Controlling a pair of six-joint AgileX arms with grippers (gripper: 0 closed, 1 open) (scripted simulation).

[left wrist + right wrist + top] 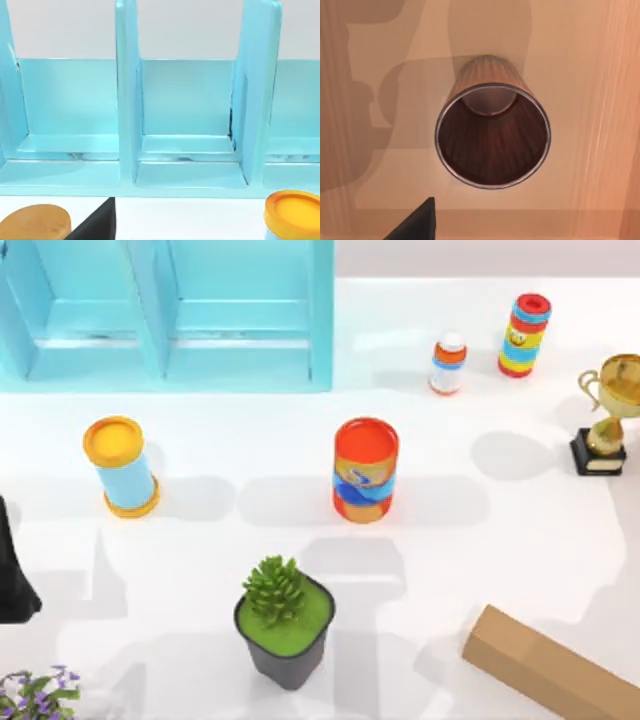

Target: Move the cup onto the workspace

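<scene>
A: From above, what is on the white tabletop [480, 540]?

B: A red, orange and blue canister [365, 470] near the middle, a light blue can with a yellow lid [120, 465] to its left, and a potted plant [285, 620] toward the front. A turquoise shelf [165, 315] fills the back left. On the right are a small bottle [447, 363], a striped stack toy [525, 335], a gold trophy [607, 415] and a cardboard box [550, 665]. A dark part of the left arm [12, 575] sits at the left edge, with purple flowers [35, 695] in the front left corner.

A: And the left wrist view?

B: It faces the shelf's open compartments [187, 105]. A yellow lid [292, 210] and a tan rounded object [35, 225] sit low in the picture. One dark fingertip [97, 225] shows; I cannot tell how far the left hand is open.

A: The right wrist view?

B: It looks down into the cup [492, 135], a ribbed copper-brown cylinder standing upright on a warm orange-tan surface [580, 75], mouth toward the camera. One dark fingertip [417, 222] shows apart from the cup. Whether that hand is open I cannot tell.
</scene>
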